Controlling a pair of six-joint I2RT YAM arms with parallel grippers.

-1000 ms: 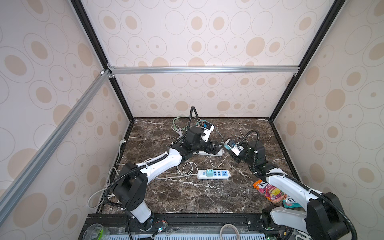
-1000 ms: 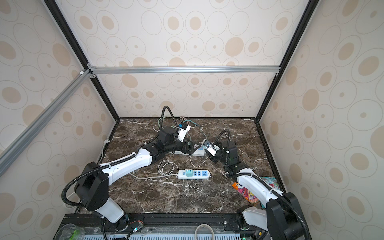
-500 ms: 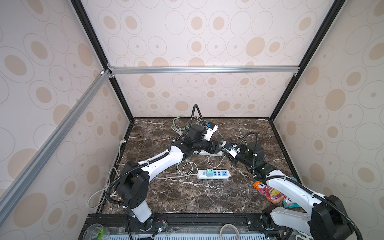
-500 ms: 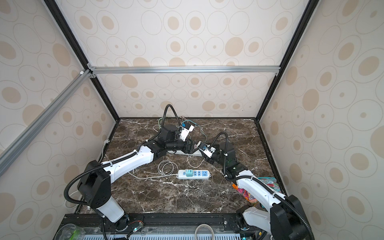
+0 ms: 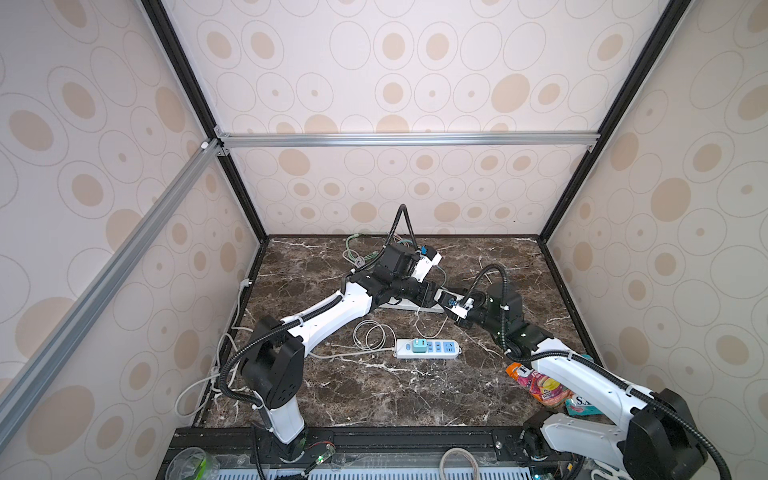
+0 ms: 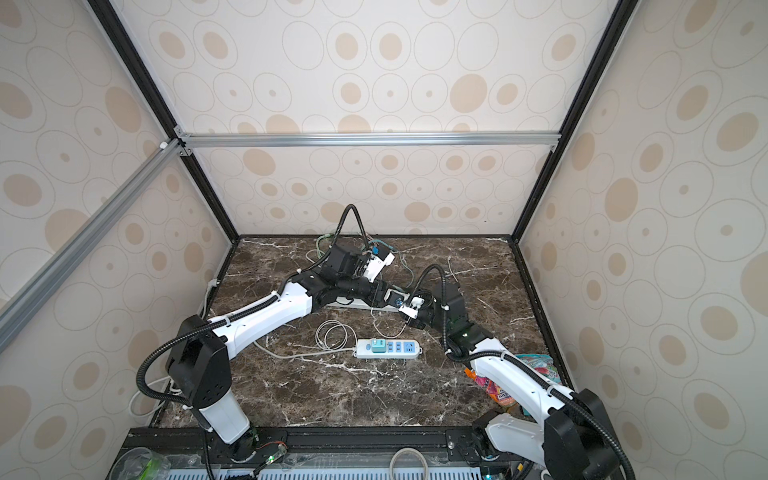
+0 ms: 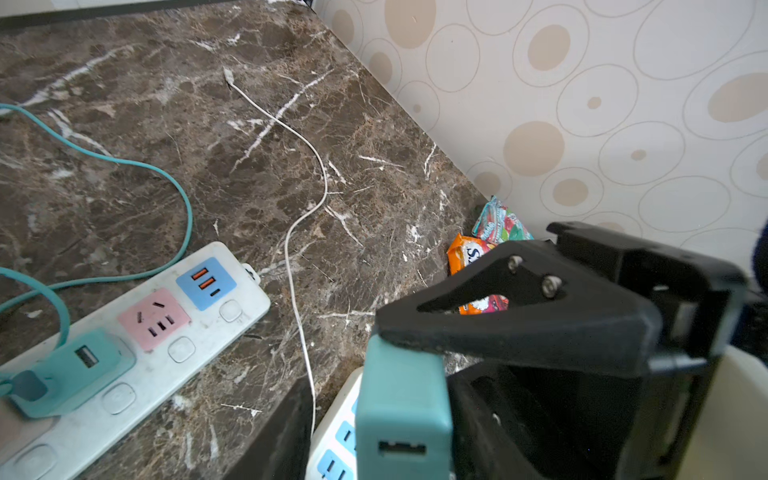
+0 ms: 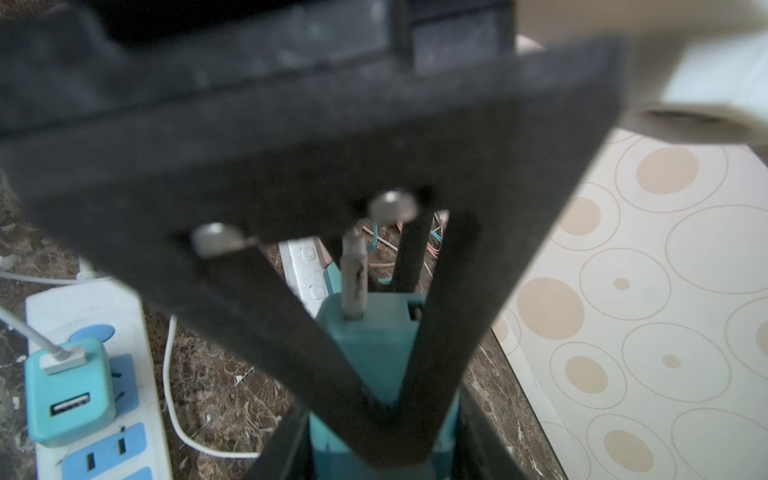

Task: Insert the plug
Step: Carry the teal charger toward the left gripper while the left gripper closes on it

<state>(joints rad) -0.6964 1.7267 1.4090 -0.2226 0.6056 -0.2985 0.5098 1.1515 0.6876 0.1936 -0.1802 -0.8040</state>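
The plug [image 7: 403, 415] is a teal USB charger block held in the air at mid-table. My right gripper [image 8: 378, 436] is shut on its lower body, and one metal prong [image 8: 353, 282] points away from it. My left gripper [image 7: 382, 399] straddles the plug's other end. One finger [image 7: 478, 415] lies against the plug, and a gap shows beside the other finger [image 7: 286, 424]. In both top views the left gripper [image 5: 434, 296] and right gripper [image 5: 453, 306] meet tip to tip and hide the plug. A white power strip [image 5: 428, 348] with blue sockets lies nearer the front.
A second white strip [image 7: 166, 332] with pink and blue sockets lies under the arms, with a teal charger [image 7: 70, 370] in it. The front strip carries another charger [image 8: 68, 390]. Loose white cable [image 5: 374, 334], teal cords [image 5: 357, 249] and snack packets [image 5: 540, 384] lie around.
My left gripper's jaws have narrowed from wide open to close around the plug. The right gripper has carried the plug a little leftward to meet it.
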